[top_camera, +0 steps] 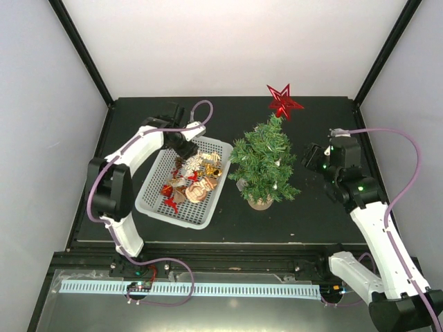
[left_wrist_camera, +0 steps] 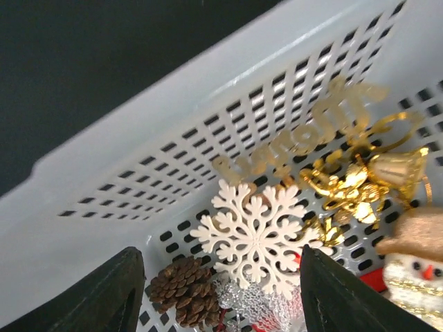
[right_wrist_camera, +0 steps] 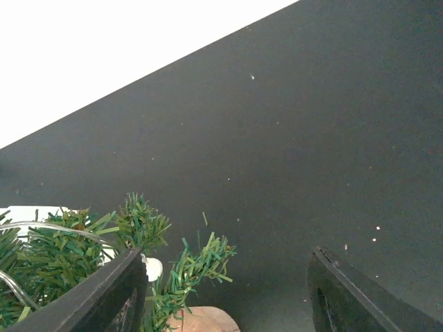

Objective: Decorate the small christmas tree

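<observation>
Black tabletop (top_camera: 311,214), small christmas tree (top_camera: 264,160) just beside right jaws; left jaws over basket (top_camera: 149,197); both half-open, empty

My top view: high, behind arm bases, looking down and forward over whole dark surface (top_camera: 311,214); wide, far off. Left wrist view: I hang just over white basket (left_wrist_camera: 90,162), very close, looking between fingers of left end effector (left_wrist_camera: 221,277) at basket's wall and ornaments. Right wrist view: well above surface, facing back wall past right end effector (right_wrist_camera: 225,277); small christmas tree (right_wrist_camera: 55,256) fills lower left corner. Top view shares basket with left wrist, tree with right wrist.
</observation>
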Controlling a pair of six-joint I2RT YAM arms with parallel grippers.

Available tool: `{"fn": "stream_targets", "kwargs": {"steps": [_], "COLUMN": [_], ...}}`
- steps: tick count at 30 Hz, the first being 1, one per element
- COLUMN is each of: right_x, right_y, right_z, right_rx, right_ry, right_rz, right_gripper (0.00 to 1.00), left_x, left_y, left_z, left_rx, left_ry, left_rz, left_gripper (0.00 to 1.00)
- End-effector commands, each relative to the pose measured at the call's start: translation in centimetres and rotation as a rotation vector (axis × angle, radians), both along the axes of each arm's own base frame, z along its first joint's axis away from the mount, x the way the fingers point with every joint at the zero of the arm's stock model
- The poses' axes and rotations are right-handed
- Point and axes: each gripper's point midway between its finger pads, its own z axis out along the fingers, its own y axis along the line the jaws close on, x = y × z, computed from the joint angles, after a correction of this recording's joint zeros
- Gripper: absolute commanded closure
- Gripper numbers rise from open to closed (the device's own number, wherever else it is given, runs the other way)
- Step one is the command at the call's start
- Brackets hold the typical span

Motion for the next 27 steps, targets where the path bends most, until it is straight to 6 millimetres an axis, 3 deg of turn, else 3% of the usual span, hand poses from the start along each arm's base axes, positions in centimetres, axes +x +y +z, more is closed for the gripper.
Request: {"fn": "stream_targets", "kwargs": {"steps": [1, 10, 27], "right_x": [0.6, 1.1, 1.2], "right_y": [0.9, 1.3, 2.3], "right_z": [0.6, 0.1, 0.2], "right_rx": [0.066, 0.073, 0.099], "right_ry": [-0.033, -0.017, -0.021], "right_rz": [0.027, 0.041, 0.091], "right_gripper": [0.36, 0.36, 0.36], "left_x": [0.5, -2.2, -3.0], "left_y": [0.5, -2.0, -0.8], "left_z": [-1.2, -3.8, -7.5], "left_rx": [0.118, 0.192, 0.351], "left_ry": [-0.051, -0.070, -0.091], "left_rz": [0.067, 0.055, 0.097], "left_gripper": [0.40, 0.40, 0.46]}}
